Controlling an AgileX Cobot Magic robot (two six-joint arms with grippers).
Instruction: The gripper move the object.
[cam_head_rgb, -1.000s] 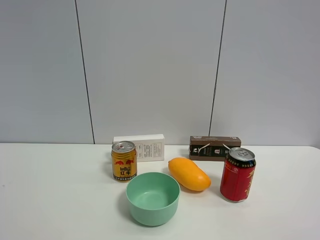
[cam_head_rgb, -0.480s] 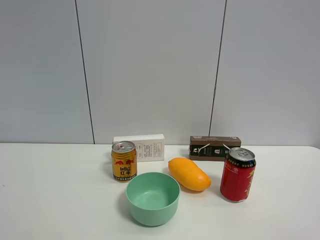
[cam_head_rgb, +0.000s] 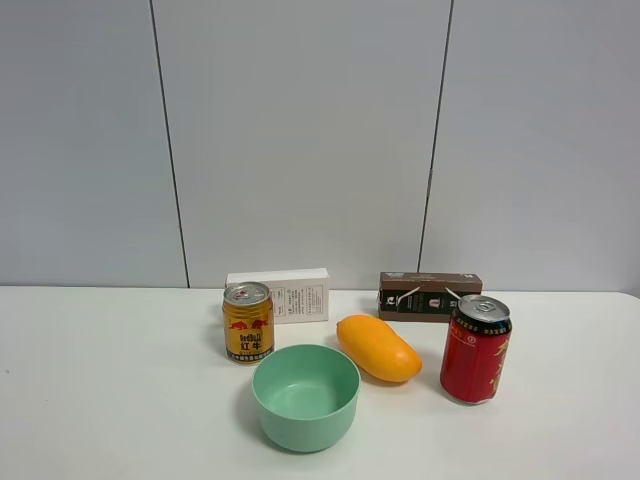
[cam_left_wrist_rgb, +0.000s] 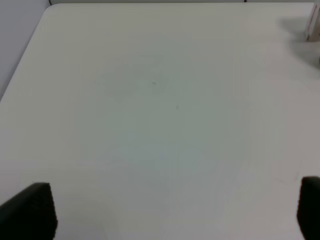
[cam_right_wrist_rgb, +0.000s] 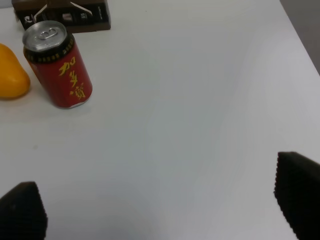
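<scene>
The orange-yellow mango (cam_head_rgb: 378, 347) lies on the white table (cam_head_rgb: 120, 400) between the green bowl (cam_head_rgb: 305, 395) and the red can (cam_head_rgb: 475, 349). Its end also shows at the edge of the right wrist view (cam_right_wrist_rgb: 11, 74), beside the red can (cam_right_wrist_rgb: 58, 65). Neither arm shows in the exterior high view. My left gripper (cam_left_wrist_rgb: 172, 212) is open over bare table, its fingertips (cam_left_wrist_rgb: 30, 210) far apart. My right gripper (cam_right_wrist_rgb: 160, 212) is open and empty, fingertips (cam_right_wrist_rgb: 299, 192) wide apart, some way from the red can and the mango.
A small gold can (cam_head_rgb: 248, 321) stands left of the mango, with a white box (cam_head_rgb: 279, 294) behind it. A dark brown box (cam_head_rgb: 430, 295) lies behind the red can, also seen in the right wrist view (cam_right_wrist_rgb: 62, 12). The table's right edge (cam_right_wrist_rgb: 300, 37) is near.
</scene>
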